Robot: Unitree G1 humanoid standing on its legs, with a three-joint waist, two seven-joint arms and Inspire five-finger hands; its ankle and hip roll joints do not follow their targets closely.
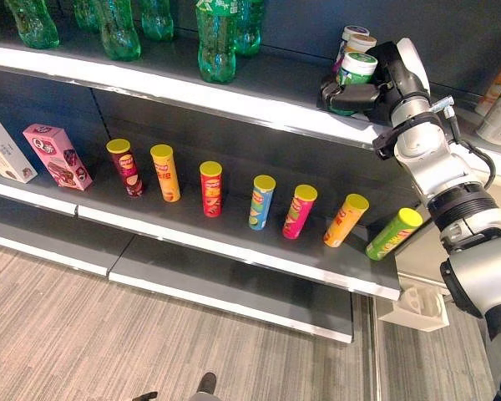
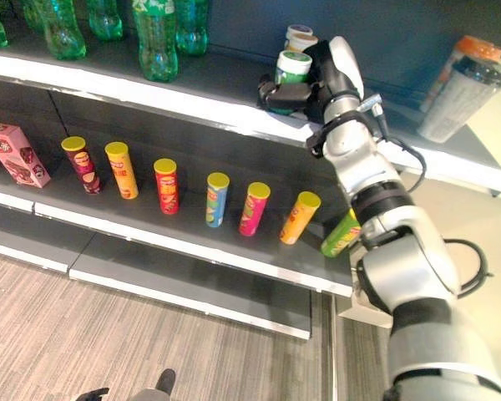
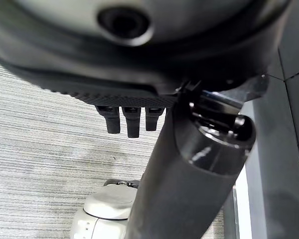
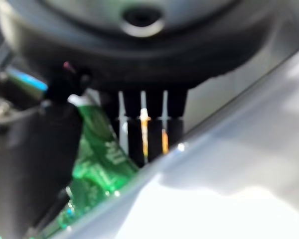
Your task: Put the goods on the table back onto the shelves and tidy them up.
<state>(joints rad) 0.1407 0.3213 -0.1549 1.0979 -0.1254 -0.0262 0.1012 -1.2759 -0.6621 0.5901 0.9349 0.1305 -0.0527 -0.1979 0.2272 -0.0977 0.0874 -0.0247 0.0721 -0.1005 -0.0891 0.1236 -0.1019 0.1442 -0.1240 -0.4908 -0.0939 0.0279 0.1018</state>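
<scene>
- One green cup [image 1: 355,71] with a white lid is gripped by the right hand [image 1: 356,94] at the front of the top shelf [image 1: 234,100], fingers and thumb curled round its lower body.
- Two similar lidded cups [image 2: 299,35] are seen standing just behind it, close enough to be knocked.
- Seven tall cans [image 1: 211,189] are lined along the middle shelf [image 1: 234,242], with a pink and a white box to the left and green bottles [image 1: 215,38] on the top shelf.
- It is judged that the cup is light, stiff-walled and smooth, so a hold low on the body, below the lid, is best; squeezing near the lid could pop it off.
- Left hand [image 3: 129,119] is seen hanging above the floor, fingers relaxed and nothing held.
</scene>
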